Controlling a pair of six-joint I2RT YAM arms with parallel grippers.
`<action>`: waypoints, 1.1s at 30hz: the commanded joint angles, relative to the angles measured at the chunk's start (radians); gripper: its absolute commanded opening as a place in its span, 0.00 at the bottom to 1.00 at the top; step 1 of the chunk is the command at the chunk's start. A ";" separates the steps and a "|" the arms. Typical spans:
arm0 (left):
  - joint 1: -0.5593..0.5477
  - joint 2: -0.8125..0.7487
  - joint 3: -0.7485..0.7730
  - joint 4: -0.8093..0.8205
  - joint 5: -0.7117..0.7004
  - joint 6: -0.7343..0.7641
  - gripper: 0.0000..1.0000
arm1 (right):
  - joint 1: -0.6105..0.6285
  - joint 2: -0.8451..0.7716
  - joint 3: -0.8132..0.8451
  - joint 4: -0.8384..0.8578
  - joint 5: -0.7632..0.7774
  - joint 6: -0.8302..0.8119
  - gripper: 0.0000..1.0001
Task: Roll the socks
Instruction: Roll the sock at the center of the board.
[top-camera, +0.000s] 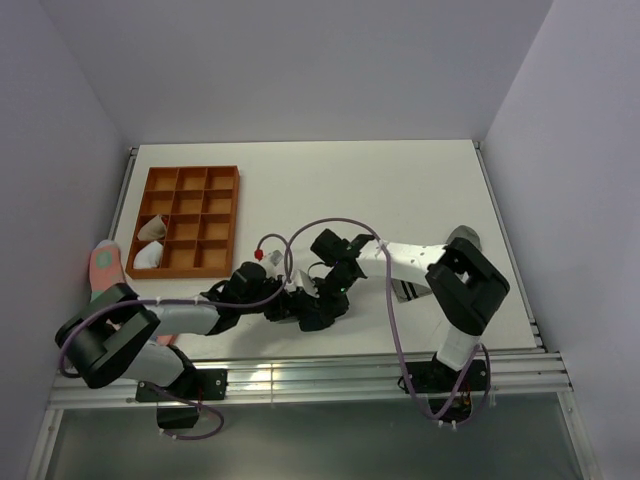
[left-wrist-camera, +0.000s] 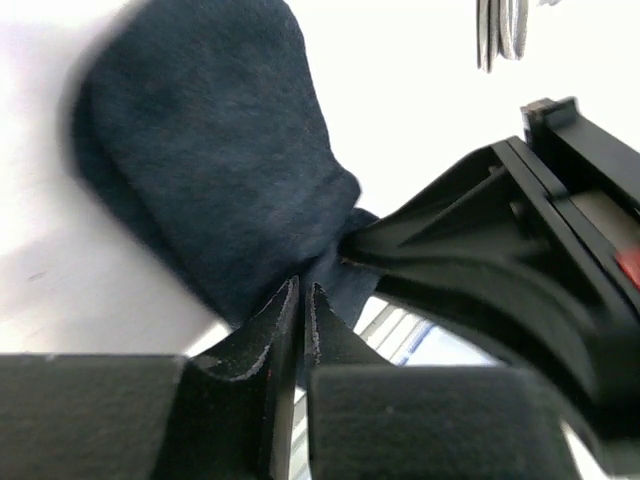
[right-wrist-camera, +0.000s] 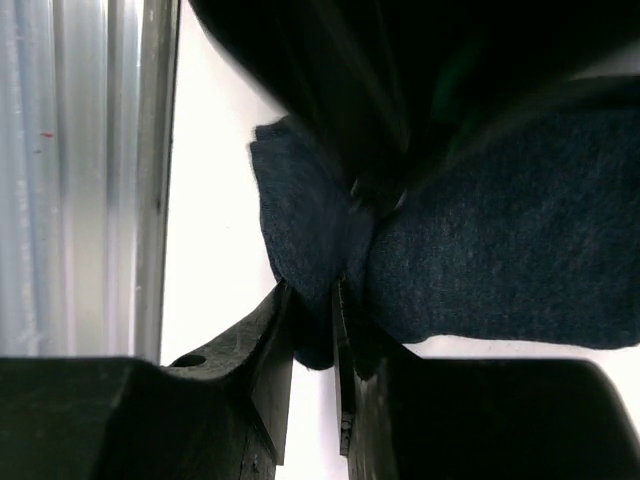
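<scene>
Left pincer (left-wrist-camera: 303, 312) is empty over the navy sock (left-wrist-camera: 200, 150), jaws nearly closed; right pincer (right-wrist-camera: 336, 312) grips the same cloth just beside it, near the counter's (top-camera: 400, 190) front edge.

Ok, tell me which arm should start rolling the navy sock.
Right, probably. The right gripper pinches the navy sock at a narrow end, with its broad part lying flat ahead to roll onto. The left gripper holds nothing.
</scene>
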 joint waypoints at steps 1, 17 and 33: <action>0.008 -0.096 -0.052 0.031 -0.115 0.026 0.13 | -0.037 0.084 0.023 -0.220 0.018 -0.013 0.22; -0.147 -0.326 -0.184 0.169 -0.293 0.172 0.41 | -0.052 0.261 0.162 -0.326 0.006 0.048 0.22; -0.245 -0.299 -0.237 0.370 -0.316 0.394 0.46 | -0.067 0.333 0.236 -0.381 -0.025 0.065 0.22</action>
